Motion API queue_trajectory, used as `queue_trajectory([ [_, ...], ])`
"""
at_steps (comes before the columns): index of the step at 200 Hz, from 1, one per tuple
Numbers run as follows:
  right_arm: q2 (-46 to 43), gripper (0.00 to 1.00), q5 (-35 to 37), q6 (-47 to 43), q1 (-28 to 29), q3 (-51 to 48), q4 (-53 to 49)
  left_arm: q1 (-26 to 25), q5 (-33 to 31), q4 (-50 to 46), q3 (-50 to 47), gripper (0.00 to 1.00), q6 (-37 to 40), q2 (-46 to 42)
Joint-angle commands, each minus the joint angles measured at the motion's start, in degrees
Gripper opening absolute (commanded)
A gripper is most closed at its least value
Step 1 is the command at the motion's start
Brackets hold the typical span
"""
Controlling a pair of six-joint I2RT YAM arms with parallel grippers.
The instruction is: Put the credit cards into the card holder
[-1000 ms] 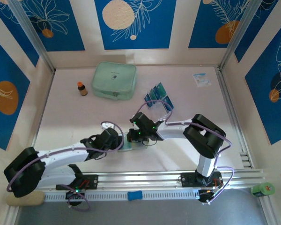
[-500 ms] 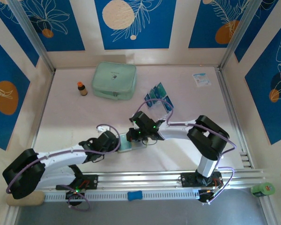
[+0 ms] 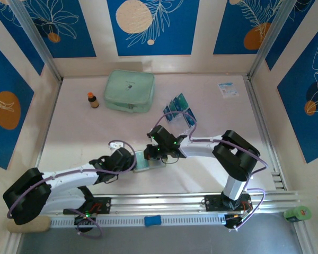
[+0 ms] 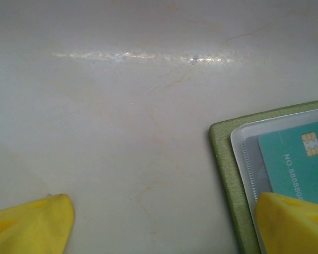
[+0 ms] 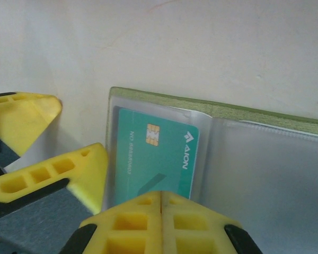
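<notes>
Card holder (image 3: 141, 160) lies open on the table (image 3: 85, 132), low of centre, between the two pincers.

- One teal card (image 5: 158, 159) sits inside the clear sleeve at the holder's left end, chip showing. Judged seated, or nearly so.
- Loose cards (image 3: 179, 108) lie fanned at about 1 o'clock from the holder, well apart. Count unclear. These are left to do.
- Left gripper (image 4: 164, 225): spread wide, holding nothing, one finger over the holder's near edge.
- Right gripper (image 5: 161, 203): fingers pressed together, empty, at about 2 o'clock of the seated card.

Early stage.
</notes>
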Motion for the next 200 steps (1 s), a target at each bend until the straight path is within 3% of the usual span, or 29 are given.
queue_trajectory([
  [1, 1.89, 0.0, -0.11, -0.53, 0.31, 0.24, -0.47, 0.56, 0.2, -1.07, -1.27, 0.89, -0.69, 0.37],
  [106, 5.2, 0.0, -2.52, 1.31, 2.07, 3.31, 0.51, 0.54, 0.6, -0.44, -0.48, 0.9, 0.45, -0.06],
  [151, 0.73, 0.0, -2.47, 0.52, 1.06, 2.99, -1.25, 0.57, 0.94, -0.09, -0.48, 0.9, 0.62, 0.51],
  [200, -9.51, 0.15, 1.24, -2.82, -2.72, 0.3, -7.7, 0.57, 1.04, 0.1, -0.58, 0.9, 0.63, 0.49],
])
